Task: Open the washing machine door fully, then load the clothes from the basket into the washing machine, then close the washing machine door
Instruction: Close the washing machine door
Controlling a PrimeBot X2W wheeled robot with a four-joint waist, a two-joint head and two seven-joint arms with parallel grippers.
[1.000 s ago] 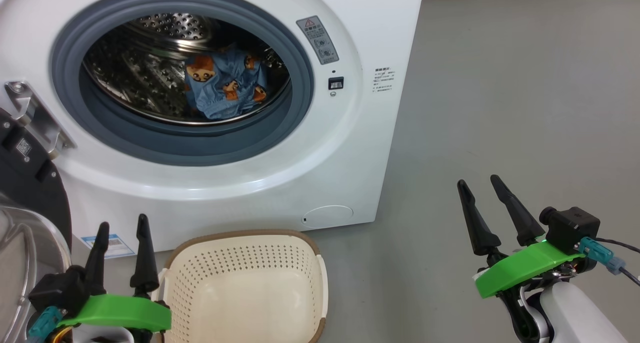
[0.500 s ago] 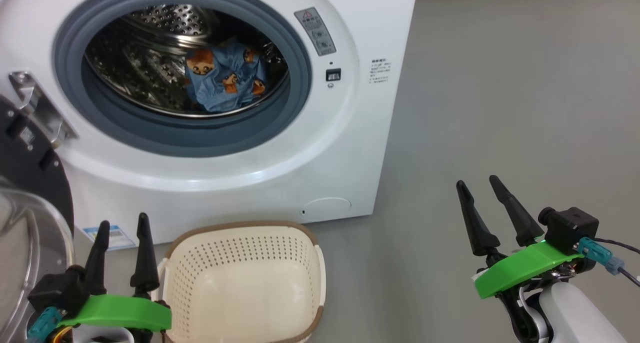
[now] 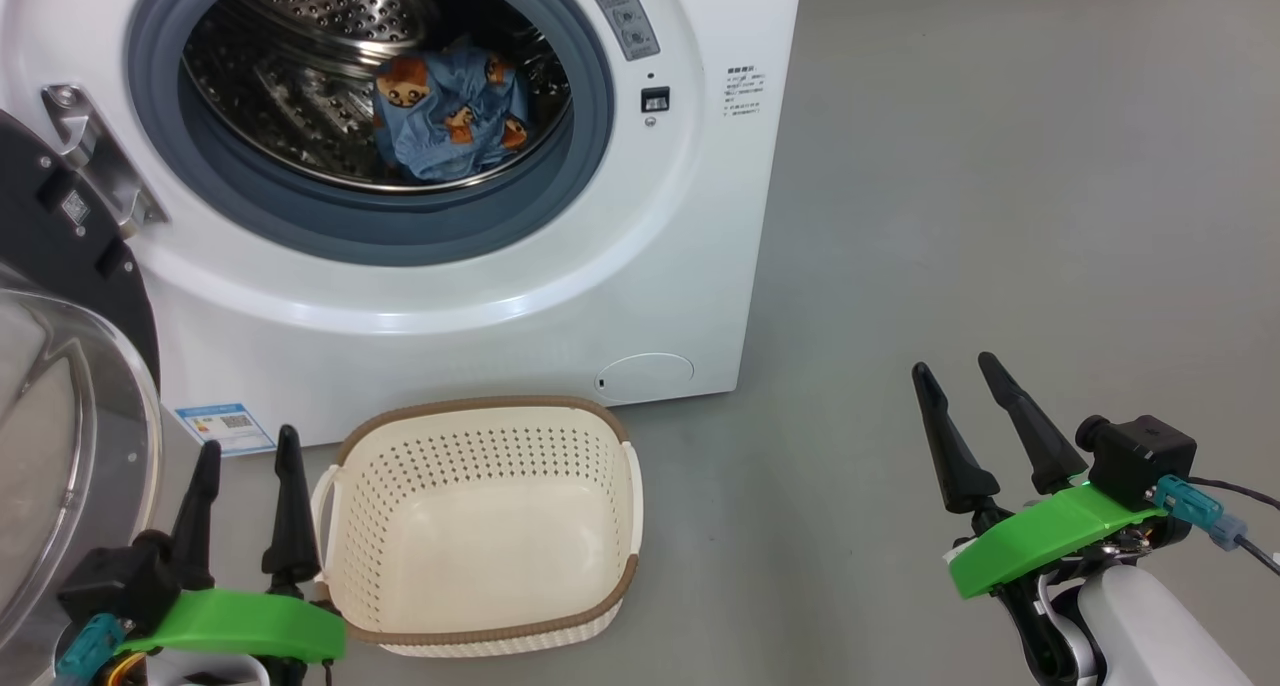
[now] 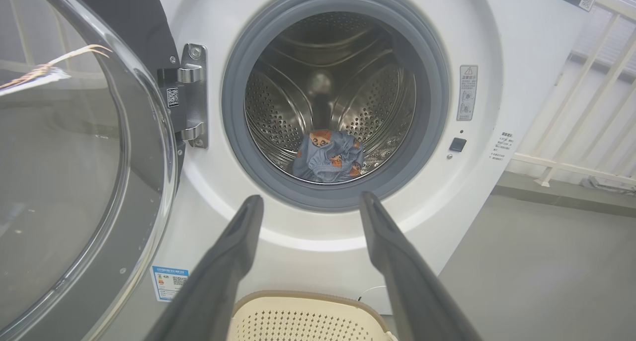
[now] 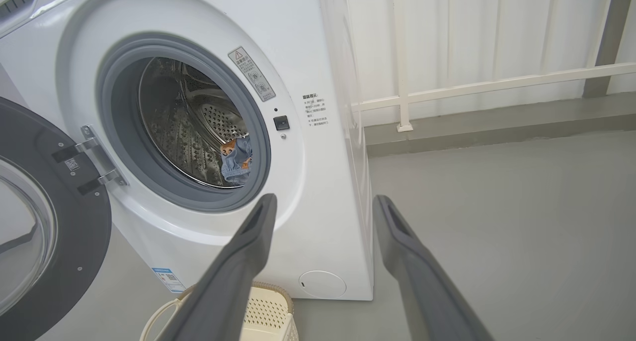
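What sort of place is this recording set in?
Likely a laundry or utility area, perhaps a balcony: a white front-loading washing machine stands on a grey floor, a cream basket in front of it, and a white railing runs beyond it.

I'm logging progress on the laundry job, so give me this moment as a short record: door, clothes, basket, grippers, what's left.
door: washing machine door swung open on the left
clothes: clothes lying inside the drum
basket: basket empty, on the floor before the washing machine
left gripper: left gripper open, holding nothing, beside the basket
right gripper: right gripper open, holding nothing
left to do: close the door
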